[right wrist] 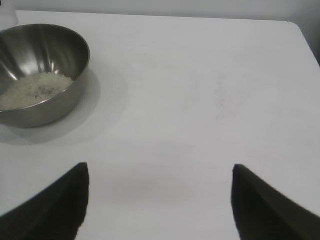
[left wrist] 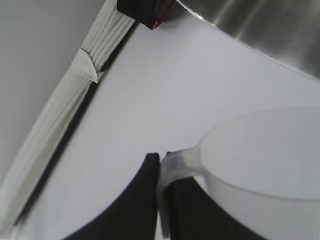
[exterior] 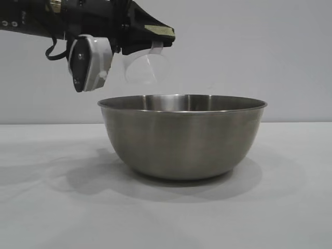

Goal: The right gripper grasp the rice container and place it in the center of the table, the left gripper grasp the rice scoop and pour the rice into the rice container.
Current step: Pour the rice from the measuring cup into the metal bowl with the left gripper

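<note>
The rice container (exterior: 181, 137), a wide brushed-steel bowl with a rolled rim, sits upright on the white surface (exterior: 290, 207). A pale mound of rice (right wrist: 35, 89) lies in its bottom. Above its rim at the exterior view's left hangs the rice scoop (exterior: 146, 66), small, translucent, tipped on its side, handle pinched.

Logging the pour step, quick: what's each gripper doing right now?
Left gripper: shut on the handle of the rice scoop, above the rice container.
Right gripper: open, empty, away from the container.
</note>
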You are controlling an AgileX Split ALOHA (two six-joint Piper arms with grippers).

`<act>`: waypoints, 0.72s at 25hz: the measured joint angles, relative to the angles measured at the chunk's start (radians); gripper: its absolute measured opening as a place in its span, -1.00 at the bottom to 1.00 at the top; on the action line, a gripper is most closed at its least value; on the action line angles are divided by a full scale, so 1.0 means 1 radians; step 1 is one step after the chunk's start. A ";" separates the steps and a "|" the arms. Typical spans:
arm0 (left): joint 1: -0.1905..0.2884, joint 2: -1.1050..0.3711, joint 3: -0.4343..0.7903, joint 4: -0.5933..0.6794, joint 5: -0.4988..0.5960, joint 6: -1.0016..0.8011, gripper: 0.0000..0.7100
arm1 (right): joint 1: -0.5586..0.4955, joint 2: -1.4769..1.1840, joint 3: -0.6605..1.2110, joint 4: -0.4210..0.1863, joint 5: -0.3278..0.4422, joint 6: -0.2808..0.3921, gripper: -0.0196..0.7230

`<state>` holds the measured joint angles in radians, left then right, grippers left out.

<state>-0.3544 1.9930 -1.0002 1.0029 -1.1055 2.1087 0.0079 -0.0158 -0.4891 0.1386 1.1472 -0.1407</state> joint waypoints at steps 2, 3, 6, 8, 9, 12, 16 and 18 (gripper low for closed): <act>-0.004 0.000 0.000 -0.009 0.000 0.001 -1.00 | 0.000 0.000 0.000 0.000 0.000 0.000 0.47; -0.004 0.000 0.000 -0.014 0.000 0.001 -1.00 | 0.000 0.000 0.000 0.000 0.000 0.000 0.47; -0.004 0.000 0.000 -0.020 0.000 0.001 -1.00 | 0.000 0.000 0.000 0.000 0.000 0.000 0.47; -0.004 0.000 0.000 -0.020 0.000 0.001 -1.00 | 0.000 0.000 0.000 0.000 0.000 0.000 0.47; -0.004 0.000 0.000 -0.020 0.000 0.001 -1.00 | 0.000 0.000 0.000 0.000 0.000 0.000 0.47; -0.005 0.000 0.000 -0.020 0.000 -0.002 -1.00 | 0.000 0.000 0.000 0.000 0.000 0.000 0.47; -0.005 0.000 0.000 -0.020 0.000 -0.003 -1.00 | 0.000 0.000 0.000 0.000 0.000 0.000 0.47; -0.005 0.000 0.000 -0.016 0.000 -0.003 -1.00 | 0.000 0.000 0.000 0.000 0.000 0.000 0.47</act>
<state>-0.3589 1.9930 -1.0002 0.9869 -1.1055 2.1052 0.0079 -0.0158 -0.4891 0.1386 1.1472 -0.1407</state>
